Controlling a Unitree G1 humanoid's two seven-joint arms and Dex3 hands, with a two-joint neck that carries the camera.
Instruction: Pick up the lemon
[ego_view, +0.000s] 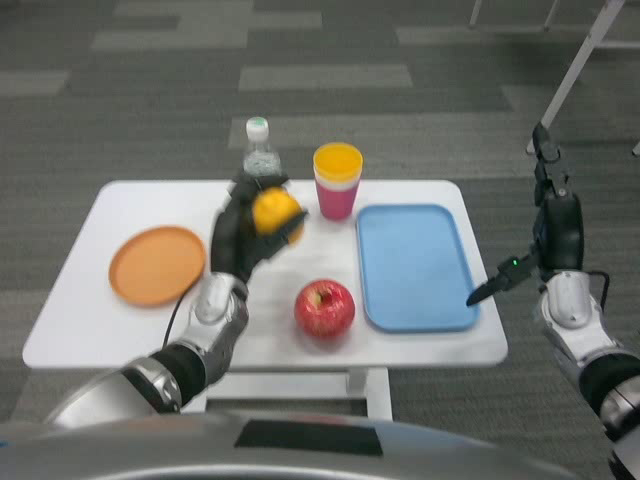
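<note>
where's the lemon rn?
Head view, left of centre: lemon is held up in the left robot hand, in front of the water bottle.

lemon (274, 212): yellow-orange, held in black left hand (247, 238)
apple (324, 308): red with yellowish patch at stem, right of left hand
plate (157, 264): orange, left of left hand
tray (414, 266): light blue, between both hands
cups (336, 181): yellow stacked in pink
bottle (260, 152): clear, white cap, behind left hand
table (120, 340): white
right hand (545, 225): black, small green light

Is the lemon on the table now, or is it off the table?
Off. The left hand holds the lemon raised in front of the water bottle, above the table.
</note>
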